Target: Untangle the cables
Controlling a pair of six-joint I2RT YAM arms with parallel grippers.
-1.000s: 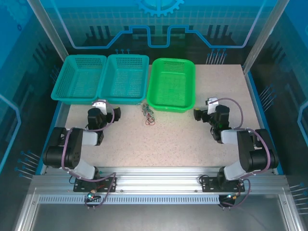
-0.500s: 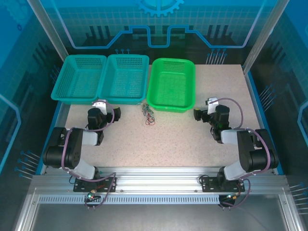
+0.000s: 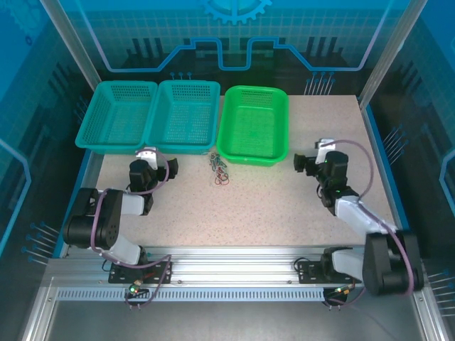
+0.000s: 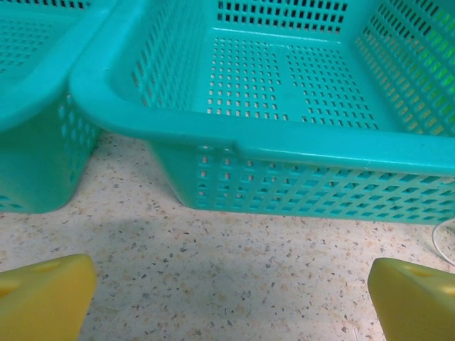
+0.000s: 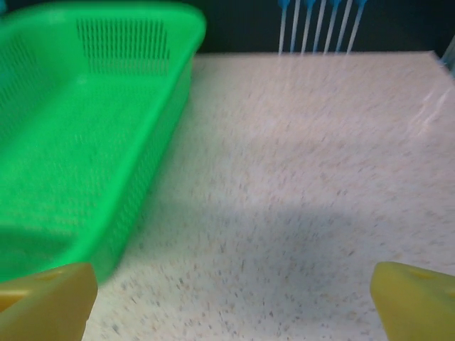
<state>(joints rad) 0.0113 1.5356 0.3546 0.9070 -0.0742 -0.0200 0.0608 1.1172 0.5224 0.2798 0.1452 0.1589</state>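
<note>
Aiming for the cables (image 3: pixel 219 169), we are holding the left claw (image 3: pixel 173 165) and right claw (image 3: pixel 299 163) spread, planning to pinch one loose outer strand low, not the clump

left gripper (image 4: pixel 227 302) wide open over speckled table (image 4: pixel 234 241), teal basket (image 4: pixel 284 145) dead ahead, second teal basket (image 4: pixel 35 114) left, white cable (image 4: pixel 436 238) sliver far right

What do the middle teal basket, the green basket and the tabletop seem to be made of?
Middle teal basket: probably moulded plastic, smooth, slightly glossy, with regular grid holes. Green basket: seemingly the same perforated plastic. Tabletop: pale, matte, speckled; perhaps stone-look laminate or composite, I cannot tell which.
</note>
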